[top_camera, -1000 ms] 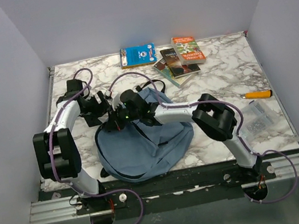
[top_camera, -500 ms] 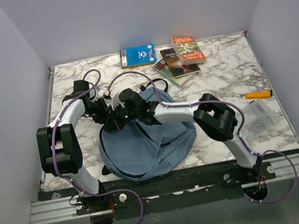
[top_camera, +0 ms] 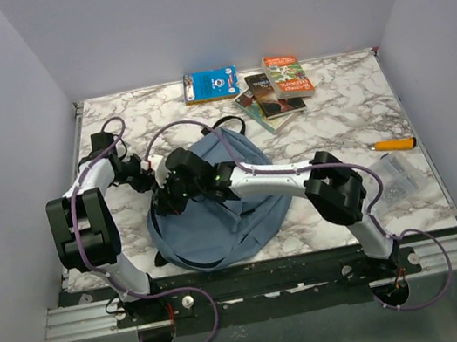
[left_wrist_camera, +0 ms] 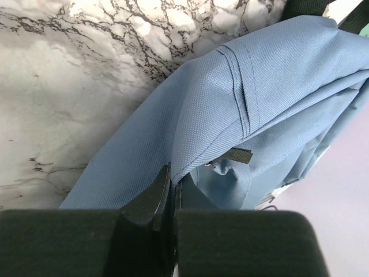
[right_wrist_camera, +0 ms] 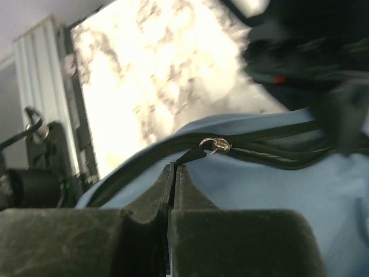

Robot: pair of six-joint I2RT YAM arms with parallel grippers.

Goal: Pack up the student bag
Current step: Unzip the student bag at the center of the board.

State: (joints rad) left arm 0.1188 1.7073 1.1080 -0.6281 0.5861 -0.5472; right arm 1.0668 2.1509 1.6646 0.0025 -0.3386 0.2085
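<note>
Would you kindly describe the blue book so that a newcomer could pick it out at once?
On the marble table, look along the far edge, where books lie. The blue book lies alone, left of the overlapping pile; its bright blue cover sets it apart from their orange and dark covers.

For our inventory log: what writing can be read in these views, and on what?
No words can be read with certainty.
On the blue paperback book: cover print too small.
On the orange paperback book: white title lettering, blurred.
On the dark brown book: pale lettering, too small.
On the dusty-blue fabric backpack: no label shows.
</note>
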